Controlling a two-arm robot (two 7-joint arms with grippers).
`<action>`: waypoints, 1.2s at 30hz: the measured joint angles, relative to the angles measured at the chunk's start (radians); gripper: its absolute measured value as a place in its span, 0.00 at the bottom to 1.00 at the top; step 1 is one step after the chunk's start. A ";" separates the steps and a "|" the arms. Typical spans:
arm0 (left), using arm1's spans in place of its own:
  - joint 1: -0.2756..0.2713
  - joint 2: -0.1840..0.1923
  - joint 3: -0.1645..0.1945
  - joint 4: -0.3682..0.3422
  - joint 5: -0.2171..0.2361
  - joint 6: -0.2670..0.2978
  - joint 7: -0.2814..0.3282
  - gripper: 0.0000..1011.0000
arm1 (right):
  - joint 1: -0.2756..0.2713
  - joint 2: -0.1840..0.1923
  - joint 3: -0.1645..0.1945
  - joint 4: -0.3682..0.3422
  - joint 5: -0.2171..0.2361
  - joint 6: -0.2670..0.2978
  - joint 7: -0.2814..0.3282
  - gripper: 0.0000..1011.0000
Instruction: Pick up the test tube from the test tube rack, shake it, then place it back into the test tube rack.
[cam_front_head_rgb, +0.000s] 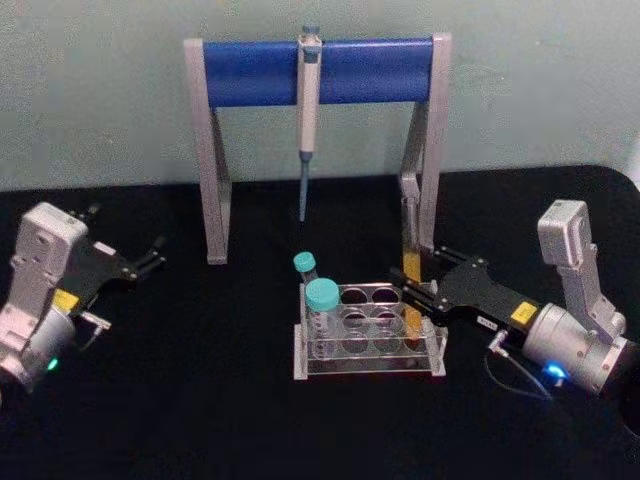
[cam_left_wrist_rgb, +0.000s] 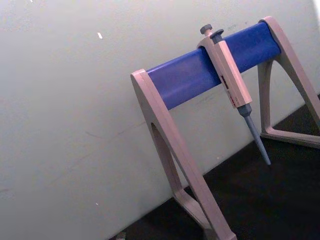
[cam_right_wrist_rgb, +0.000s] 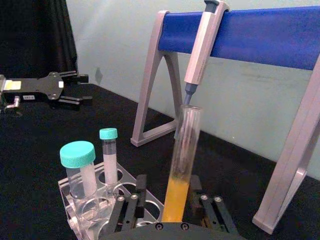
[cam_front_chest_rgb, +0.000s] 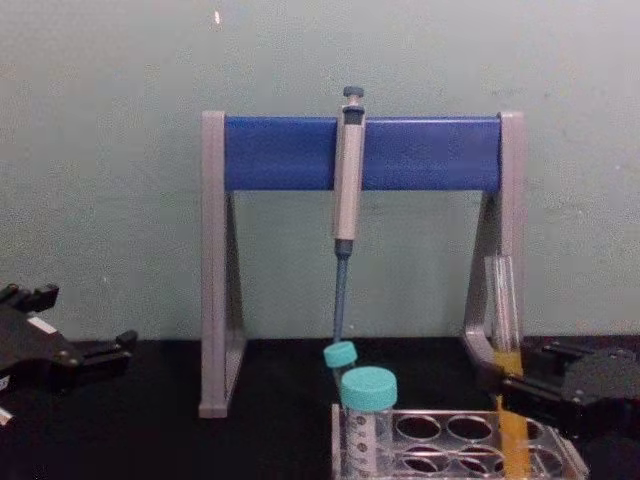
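The left gripper (cam_front_head_rgb: 155, 252) is held idle just above the black table (cam_front_head_rgb: 200, 400) at far left, fingers parted. In the test tube rack (cam_front_head_rgb: 368, 345), two teal-capped vials (cam_front_head_rgb: 321, 300) stand left. The test tube (cam_front_head_rgb: 411, 262) stands upright in the right-hand hole, orange-yellow below, clear above. The right gripper (cam_front_head_rgb: 410, 298) is letting go of it just above the rack; its foot is hidden.

The test tube (cam_right_wrist_rgb: 181, 165) base and the test tube rack (cam_front_chest_rgb: 560, 445) are cut off by the chest view's lower edge.
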 joint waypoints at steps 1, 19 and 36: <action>0.000 0.000 0.000 0.000 0.000 0.000 0.000 0.99 | 0.000 0.000 0.000 0.000 0.000 0.000 0.000 0.55; 0.000 0.000 0.000 0.000 0.000 0.000 0.000 0.99 | -0.003 0.001 0.001 -0.005 -0.001 -0.002 -0.005 0.99; 0.000 0.000 0.000 0.000 0.000 0.000 0.000 0.99 | -0.077 0.012 0.075 -0.143 0.072 0.046 -0.052 0.99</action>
